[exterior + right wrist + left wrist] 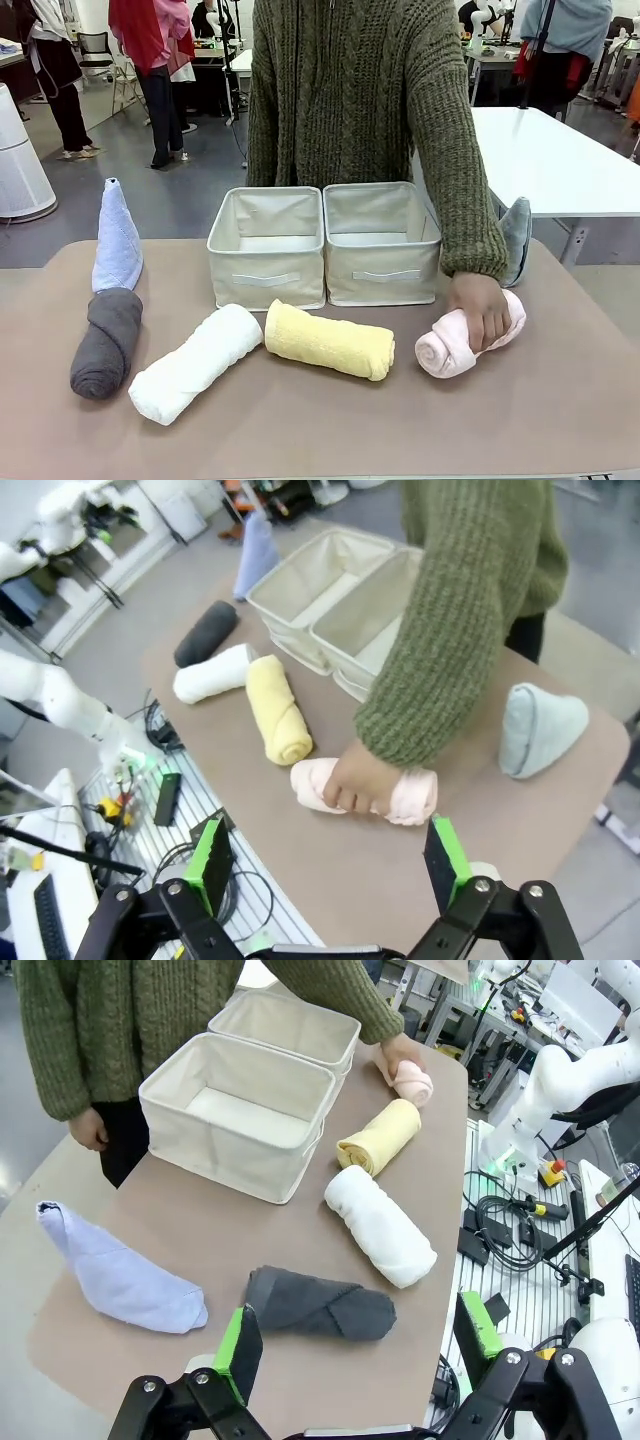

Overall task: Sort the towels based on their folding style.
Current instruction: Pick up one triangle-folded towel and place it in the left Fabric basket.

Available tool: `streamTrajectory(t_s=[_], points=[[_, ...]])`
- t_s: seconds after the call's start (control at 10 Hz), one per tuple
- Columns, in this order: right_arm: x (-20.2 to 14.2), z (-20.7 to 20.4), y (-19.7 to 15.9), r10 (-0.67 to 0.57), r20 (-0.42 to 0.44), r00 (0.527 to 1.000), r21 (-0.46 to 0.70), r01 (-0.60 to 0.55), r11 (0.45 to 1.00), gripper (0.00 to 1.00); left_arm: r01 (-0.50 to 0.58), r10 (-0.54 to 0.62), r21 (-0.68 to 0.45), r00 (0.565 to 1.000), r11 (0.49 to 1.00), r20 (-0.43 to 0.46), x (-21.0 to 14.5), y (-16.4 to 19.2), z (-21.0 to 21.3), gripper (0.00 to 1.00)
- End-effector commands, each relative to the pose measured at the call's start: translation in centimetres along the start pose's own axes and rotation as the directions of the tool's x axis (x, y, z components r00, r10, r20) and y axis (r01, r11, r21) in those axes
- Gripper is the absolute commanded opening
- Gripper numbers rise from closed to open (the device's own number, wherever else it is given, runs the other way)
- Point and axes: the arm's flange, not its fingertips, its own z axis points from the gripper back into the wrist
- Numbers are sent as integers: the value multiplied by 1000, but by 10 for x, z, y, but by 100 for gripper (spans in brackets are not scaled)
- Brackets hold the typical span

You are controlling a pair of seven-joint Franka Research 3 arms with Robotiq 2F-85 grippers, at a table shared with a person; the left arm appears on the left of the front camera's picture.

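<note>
In the front view, two beige fabric bins, a left bin [266,272] and a right bin [385,272], are set touching side by side at mid-table, their bare floors showing. A light blue cone towel [117,245] stands at far left, a dark grey roll [107,343] against its base. A white roll [195,363] and a pale yellow roll [330,342] lie before the bins. A pink roll [445,350] is pressed under the person's hand [480,308]; a grey-blue cone towel [517,238] stands behind the arm. Bare table [400,430] runs along the near edge.

In the left wrist view, the left gripper [358,1335] hangs spread above the dark grey roll, near the table edge.

In the right wrist view, the right gripper [328,860] hangs spread, holding nothing, over bare table near the pink roll.
</note>
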Motion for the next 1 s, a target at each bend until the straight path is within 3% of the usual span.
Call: streamTrajectory(t_s=[0.0, 0.4, 0.9], points=[[-9, 9, -9, 50, 76, 996, 85, -57, 995, 100, 8, -8, -7, 1000, 1000, 6, -3, -2, -1, 100], [-11, 10, -11, 63, 140, 988, 95, -76, 993, 100, 8, -8, -7, 1000, 1000, 6, -3, -2, -1, 100], [-11, 9, -8, 49, 116, 992, 83, -58, 995, 100, -1, 1, 0, 1000, 1000, 0, 0, 0, 0, 100]])
